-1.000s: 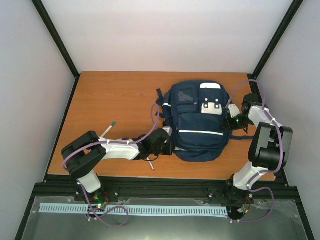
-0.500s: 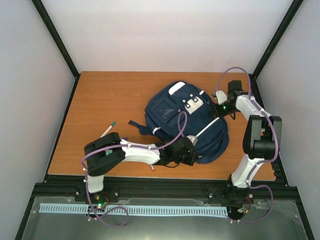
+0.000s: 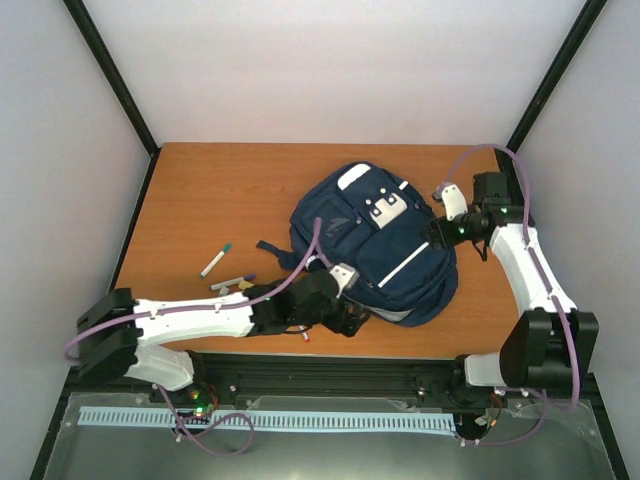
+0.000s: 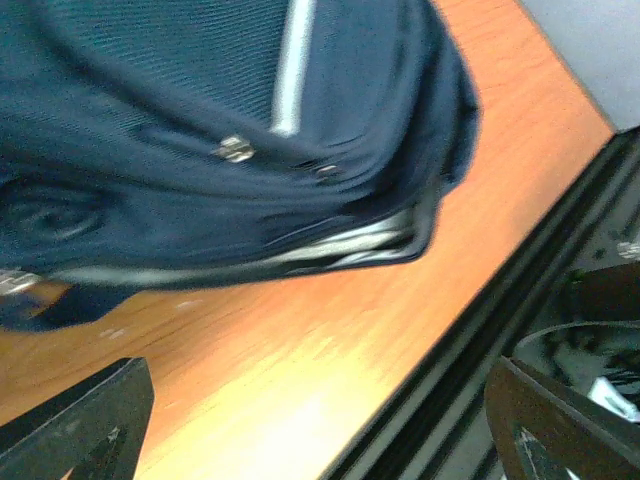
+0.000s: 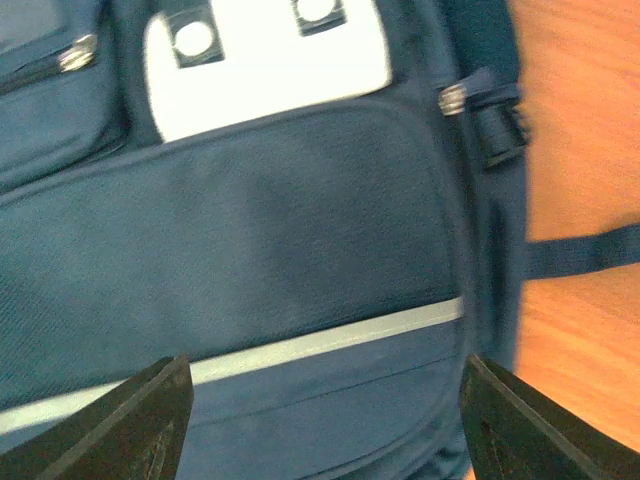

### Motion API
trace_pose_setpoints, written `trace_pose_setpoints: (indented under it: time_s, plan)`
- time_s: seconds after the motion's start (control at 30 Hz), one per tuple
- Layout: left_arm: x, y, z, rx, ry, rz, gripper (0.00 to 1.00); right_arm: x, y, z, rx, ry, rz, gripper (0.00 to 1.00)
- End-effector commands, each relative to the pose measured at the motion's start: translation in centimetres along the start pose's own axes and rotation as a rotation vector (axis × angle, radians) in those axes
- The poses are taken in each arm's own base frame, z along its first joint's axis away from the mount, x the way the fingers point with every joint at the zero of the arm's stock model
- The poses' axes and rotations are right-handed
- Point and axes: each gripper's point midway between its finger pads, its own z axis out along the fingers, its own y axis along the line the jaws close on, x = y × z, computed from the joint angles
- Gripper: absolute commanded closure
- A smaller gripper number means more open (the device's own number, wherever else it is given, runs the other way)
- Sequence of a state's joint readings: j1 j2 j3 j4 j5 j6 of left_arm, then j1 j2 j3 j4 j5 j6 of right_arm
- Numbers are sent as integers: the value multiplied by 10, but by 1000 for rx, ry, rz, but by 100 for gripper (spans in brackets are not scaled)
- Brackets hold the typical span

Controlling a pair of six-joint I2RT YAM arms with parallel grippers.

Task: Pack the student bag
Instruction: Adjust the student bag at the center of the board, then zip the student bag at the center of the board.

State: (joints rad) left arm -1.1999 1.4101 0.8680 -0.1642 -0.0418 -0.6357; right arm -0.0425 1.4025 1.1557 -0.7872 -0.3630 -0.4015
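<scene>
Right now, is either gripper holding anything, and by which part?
Nothing: the left gripper and right gripper both stand open and empty by the student bag.

A robotics lab test cell, not a lived-in room. Plain white panels [image 3: 330, 70] close it in at 9, 12 and 3 o'clock, held by black frame posts [image 3: 110, 75] rising at 10 and 2 o'clock. The orange-brown wooden surface [image 3: 200, 190] sits inside this booth. At 6 o'clock a black metal rail [image 3: 330, 375] carries the bolted bases of two white-and-black arms, the left arm [image 3: 190, 318] and the right arm [image 3: 530, 265], both trailing exposed purple cables [image 3: 470, 155]. Nearer still lies a white slotted cable strip [image 3: 270, 421] on grey sheet metal [image 3: 330, 458].
</scene>
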Motion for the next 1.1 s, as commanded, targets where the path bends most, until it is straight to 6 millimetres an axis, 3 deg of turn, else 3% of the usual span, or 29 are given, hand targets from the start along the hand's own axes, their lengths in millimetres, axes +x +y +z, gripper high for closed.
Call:
trace_pose_setpoints:
  time_s: [0.0,0.1,0.17,0.33,0.53,0.73,1.07]
  plan:
    - [16,68,-21,-200,-6,-11,6,26,52,-1,-130,23,-114,26]
    - [16,98,-25,-225,-42,-55,12,35,87,0,-233,9,-192,28]
    - [19,110,-21,-211,-52,-60,21,40,105,1,-287,-1,-220,29]
    - [15,111,-5,-99,-75,-24,42,52,132,3,-406,-37,-260,30]
    - [8,107,12,-45,-90,65,51,63,136,12,-436,-9,-257,31]
    - [-2,124,22,-127,-98,73,50,63,137,11,-442,-14,-258,32]
    - [-11,117,30,-95,-116,110,53,65,137,14,-450,-2,-258,32]
